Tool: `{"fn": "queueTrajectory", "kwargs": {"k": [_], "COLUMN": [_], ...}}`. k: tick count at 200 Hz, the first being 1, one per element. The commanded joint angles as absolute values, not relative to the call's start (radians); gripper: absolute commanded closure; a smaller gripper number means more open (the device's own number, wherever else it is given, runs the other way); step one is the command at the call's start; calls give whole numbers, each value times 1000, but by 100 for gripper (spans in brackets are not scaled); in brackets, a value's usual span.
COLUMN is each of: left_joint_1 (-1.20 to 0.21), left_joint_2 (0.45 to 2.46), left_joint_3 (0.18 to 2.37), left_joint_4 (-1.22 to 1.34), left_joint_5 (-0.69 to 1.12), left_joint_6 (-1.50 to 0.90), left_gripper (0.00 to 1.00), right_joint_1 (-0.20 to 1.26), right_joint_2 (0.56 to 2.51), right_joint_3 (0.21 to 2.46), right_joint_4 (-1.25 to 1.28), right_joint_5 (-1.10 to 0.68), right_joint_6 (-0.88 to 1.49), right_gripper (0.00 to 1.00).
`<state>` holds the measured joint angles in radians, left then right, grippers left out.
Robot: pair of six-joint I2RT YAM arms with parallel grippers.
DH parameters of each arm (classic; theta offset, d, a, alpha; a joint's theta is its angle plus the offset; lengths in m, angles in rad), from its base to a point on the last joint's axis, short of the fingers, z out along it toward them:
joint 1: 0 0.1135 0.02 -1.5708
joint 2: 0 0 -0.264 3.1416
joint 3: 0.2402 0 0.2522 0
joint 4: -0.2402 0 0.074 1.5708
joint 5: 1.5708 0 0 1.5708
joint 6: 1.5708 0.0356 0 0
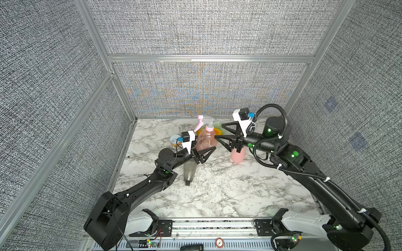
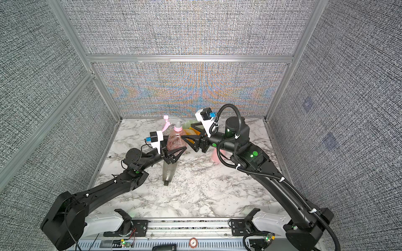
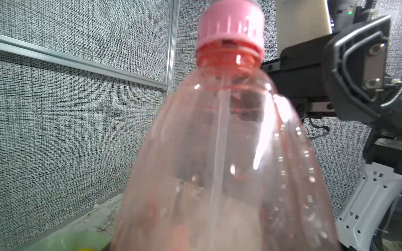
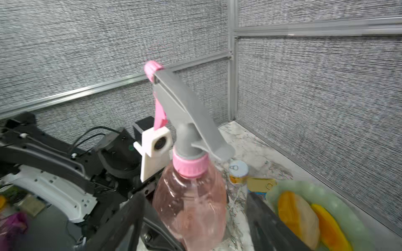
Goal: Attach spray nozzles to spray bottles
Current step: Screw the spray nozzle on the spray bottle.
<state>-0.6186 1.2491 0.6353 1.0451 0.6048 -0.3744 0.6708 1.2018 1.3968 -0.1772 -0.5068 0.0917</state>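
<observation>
Progress: one assembly of three looks complete or nearly so. The grey-and-pink nozzle [image 4: 187,113] sits on the neck of the clear bottle [image 1: 205,139], with its pink collar down over the threads. The left wrist view shows a thin gap under the collar, so I cannot confirm it is fully tight.

Left gripper [image 1: 205,150]: clamped on the clear bottle low on its body, holding it upright above the table [image 1: 228,195].

Right gripper [image 1: 218,131]: jaws spread wide, one either side of the clear bottle's upper body, holding nothing.

Outstanding:
- The grey bottle [image 1: 189,171] lies on its side near the table's middle, neck toward the front edge, with no nozzle fitted.
- The pastel bottle [image 1: 237,156] stands under my right arm; its neck is hidden, so its status cannot be told.
- I find no black or pale nozzle in any view.

Containers:
- Clear bottle: only the dip tube [image 3: 219,141] runs down inside; no liquid is seen.
- Grey bottle: contents cannot be made out.
- Green plate [image 4: 359,219], near the back wall beside the clear bottle: holds orange and yellow pieces.
- Can [image 4: 238,171]: sealed, pull tab on top, standing to the left of the clear bottle and the plate.
</observation>
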Motion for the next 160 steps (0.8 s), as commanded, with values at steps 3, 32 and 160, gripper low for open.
{"fn": "queueTrajectory", "kwargs": {"k": [3, 32, 160], "left_joint_1": [-616, -617, -617], "left_joint_2": [1254, 1258, 1252], "left_joint_3": [649, 655, 660], "left_joint_4": [1092, 1101, 1089], "left_joint_5": [662, 680, 681], "left_joint_6": [-401, -416, -416], "left_gripper": [40, 40, 40], "right_joint_1": [653, 652, 676], "right_joint_2": [1244, 1293, 1354], "right_joint_3": [1439, 1475, 1498], "right_joint_4": [-119, -88, -79], "right_joint_5": [-684, -732, -783], "right_joint_6": [116, 141, 165], "right_gripper": [25, 29, 80]}}
